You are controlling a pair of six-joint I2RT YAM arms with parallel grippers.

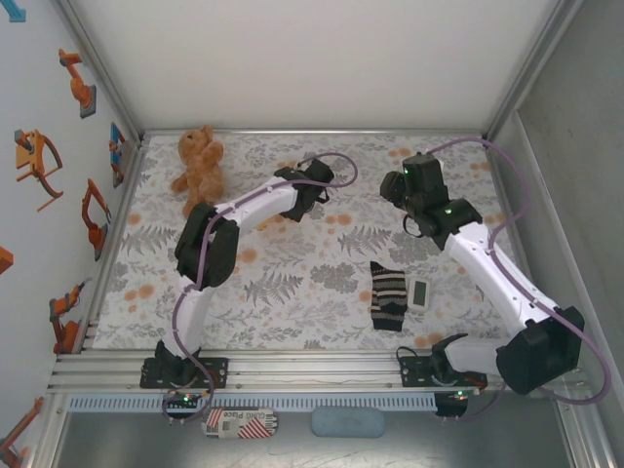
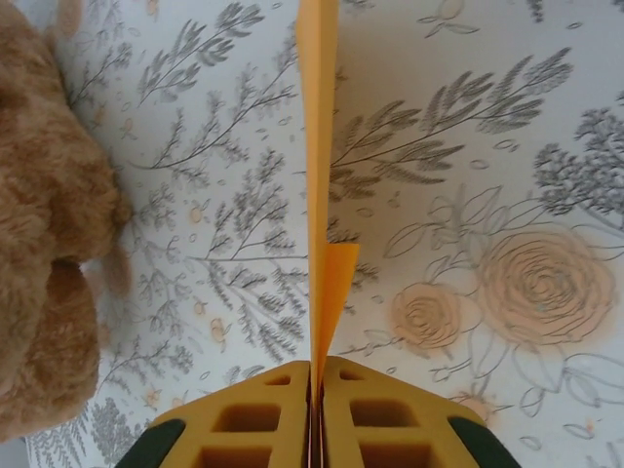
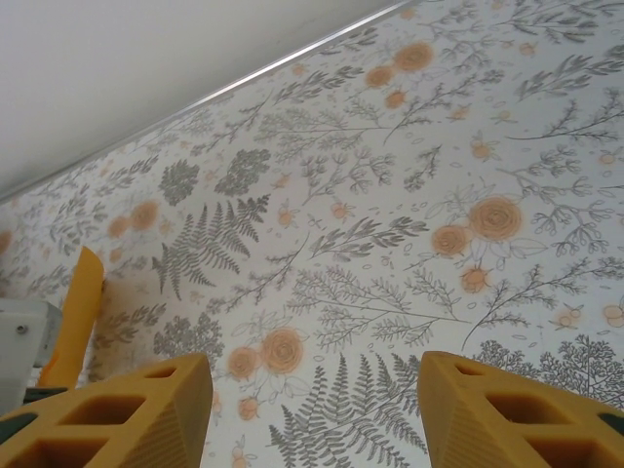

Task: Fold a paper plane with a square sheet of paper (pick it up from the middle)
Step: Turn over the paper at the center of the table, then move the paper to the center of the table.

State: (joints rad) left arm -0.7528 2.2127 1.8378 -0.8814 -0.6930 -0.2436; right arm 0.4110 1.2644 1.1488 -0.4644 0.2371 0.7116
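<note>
1. Floral-printed worktop (image 1: pixel 292 283), grey ferns and peach roses on white, spreads under both my arms, with plain white walls behind it.
2. My left fingers (image 2: pixel 258 424) are pressed tight together on the folded orange-yellow paper sheet (image 2: pixel 317 146). One end of it is pinched between them and no gap shows.
3. From that pinch the paper's long axis runs straight out ahead of my left fingers. I see it edge-on, as a thin upright blade, with a small triangular flap peeling off to the right near the tips.
4. A brown plush teddy bear (image 2: pixel 49 244) sits off to the left of the paper, near it but not touching.
5. My right fingers (image 3: pixel 146 414) stand wide apart and hold nothing, above bare worktop.
6. The relation that matters: from my right wrist the paper (image 3: pixel 83 302) shows at the far left, outside the finger on that side rather than between the two. My left arm has the sheet, and my right is beside it across a gap.
7. I judge that my right fingers would need to swing left and line up with the paper's flat face before they could pinch it.
8. The striped black-and-white sock (image 1: pixel 388 297) and the small white rectangular device (image 1: pixel 418 293) lie well apart from all this, near the front.
</note>
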